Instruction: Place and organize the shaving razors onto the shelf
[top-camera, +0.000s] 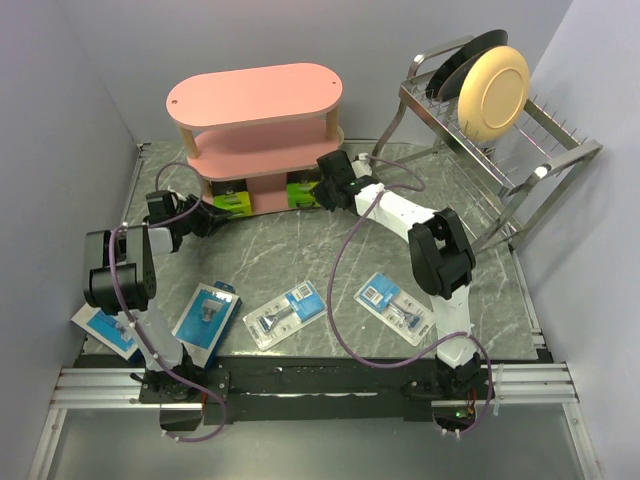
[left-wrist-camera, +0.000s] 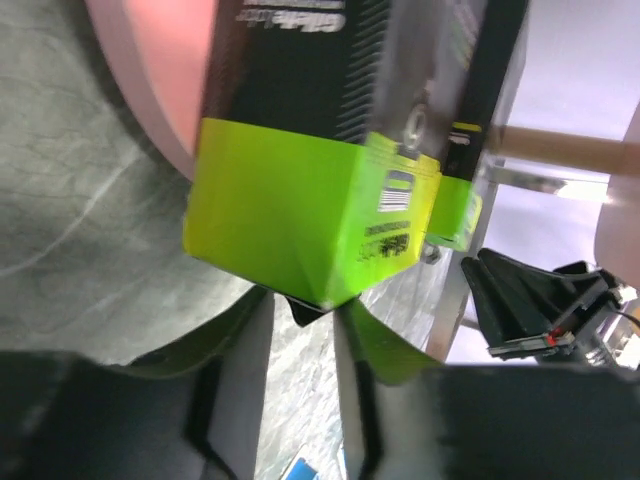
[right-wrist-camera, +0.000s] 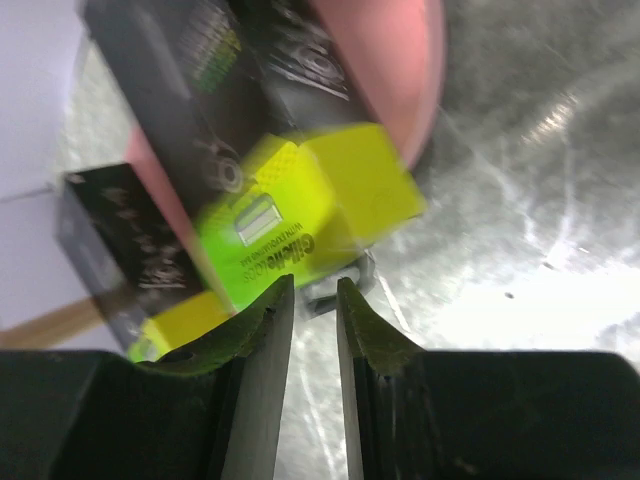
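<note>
The pink shelf (top-camera: 255, 100) stands at the back centre. Two black razor boxes with lime-green ends lie on its bottom board, one on the left (top-camera: 232, 203) and one on the right (top-camera: 300, 192). My left gripper (top-camera: 207, 220) is at the left box (left-wrist-camera: 300, 210), with its jaws (left-wrist-camera: 303, 300) apart and the box's corner at the tips. My right gripper (top-camera: 318, 195) is at the right box (right-wrist-camera: 310, 200), with its jaws (right-wrist-camera: 315, 283) slightly apart and the box's hang tab at the tips. On the table lie two blue-carded packs (top-camera: 207, 315) (top-camera: 105, 328) and two clear blister packs (top-camera: 285, 316) (top-camera: 395, 303).
A silver wire dish rack (top-camera: 520, 170) with a cream plate (top-camera: 493, 90) and a dark plate stands at the back right. Grey walls close in on the left and right. Purple cables loop over the table from both arms.
</note>
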